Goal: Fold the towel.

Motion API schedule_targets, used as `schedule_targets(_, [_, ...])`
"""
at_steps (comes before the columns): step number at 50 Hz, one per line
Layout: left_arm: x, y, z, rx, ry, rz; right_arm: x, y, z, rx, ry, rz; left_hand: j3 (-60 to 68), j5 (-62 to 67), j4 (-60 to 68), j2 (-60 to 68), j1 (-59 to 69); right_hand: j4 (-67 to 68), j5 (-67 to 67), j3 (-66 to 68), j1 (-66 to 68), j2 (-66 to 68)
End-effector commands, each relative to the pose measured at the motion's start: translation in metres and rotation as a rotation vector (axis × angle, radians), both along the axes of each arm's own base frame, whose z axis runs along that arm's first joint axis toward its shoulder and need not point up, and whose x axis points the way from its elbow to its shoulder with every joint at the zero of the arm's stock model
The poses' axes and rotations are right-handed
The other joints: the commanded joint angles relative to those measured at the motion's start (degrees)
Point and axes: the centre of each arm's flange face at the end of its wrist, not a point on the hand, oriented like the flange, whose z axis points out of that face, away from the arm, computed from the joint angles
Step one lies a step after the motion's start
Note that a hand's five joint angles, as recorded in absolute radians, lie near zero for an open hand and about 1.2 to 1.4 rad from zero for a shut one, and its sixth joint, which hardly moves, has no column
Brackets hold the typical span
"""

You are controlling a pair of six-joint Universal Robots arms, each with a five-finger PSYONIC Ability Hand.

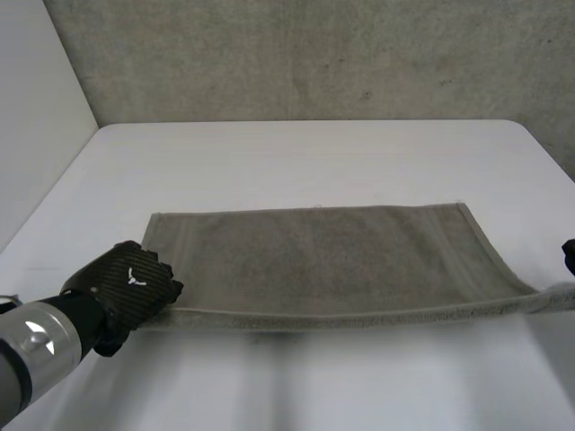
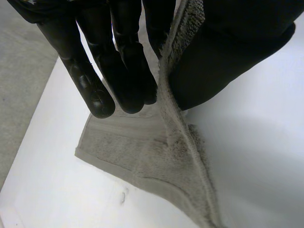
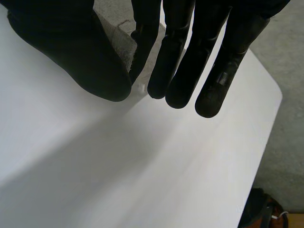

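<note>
A grey-brown towel (image 1: 314, 260) lies spread flat across the white table, with its near long edge raised a little. My left hand (image 1: 135, 283) is at the towel's near left corner. In the left wrist view the left hand (image 2: 223, 52) pinches the towel's (image 2: 156, 161) edge between thumb and straight fingers. My right hand (image 1: 569, 256) is at the near right corner, which is pulled out to the side. In the right wrist view the right hand (image 3: 71, 52) pinches a bit of towel (image 3: 124, 45) between thumb and fingers.
The white table (image 1: 314, 153) has bare surface beyond the towel and in front of it. A grey wall stands behind the table's far edge. Past the table's rounded corner, a brown object (image 3: 259, 209) lies on the floor.
</note>
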Motion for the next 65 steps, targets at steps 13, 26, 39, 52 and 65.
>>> schedule_targets(13, [-0.046, -0.137, -0.061, -0.195, 0.029, -0.011, 0.045, -0.089, -0.056, -0.107, -0.100, -0.013, 10.35, 11.00, 10.25, 10.26, 13.79, 11.58, 13.56, 12.18, 24.22, 12.39])
schedule_targets(26, [-0.067, -0.202, -0.082, -0.291, 0.049, -0.011, 0.081, -0.150, -0.058, -0.390, -0.174, -0.058, 10.35, 11.00, 10.25, 10.26, 13.79, 11.58, 13.56, 12.18, 24.22, 12.39])
schedule_targets(39, [-0.076, -0.227, -0.101, -0.330, 0.064, -0.017, 0.106, -0.174, -0.076, -0.517, -0.164, -0.063, 10.35, 11.00, 10.25, 10.26, 13.79, 11.58, 13.56, 12.18, 24.22, 12.39])
schedule_targets(52, [-0.075, -0.218, -0.088, -0.377, 0.092, -0.005, 0.100, -0.163, -0.054, -0.523, -0.160, -0.124, -59.65, -59.00, -59.75, -59.74, -56.21, -58.42, -56.44, -57.82, -45.78, -57.61])
schedule_targets(65, [-0.050, -0.158, -0.011, -0.321, 0.334, 0.084, 0.090, -0.087, -0.057, -0.160, -0.164, -0.047, -59.27, -58.62, -59.37, -59.36, -55.83, -58.42, -56.44, -57.82, -45.78, -57.61])
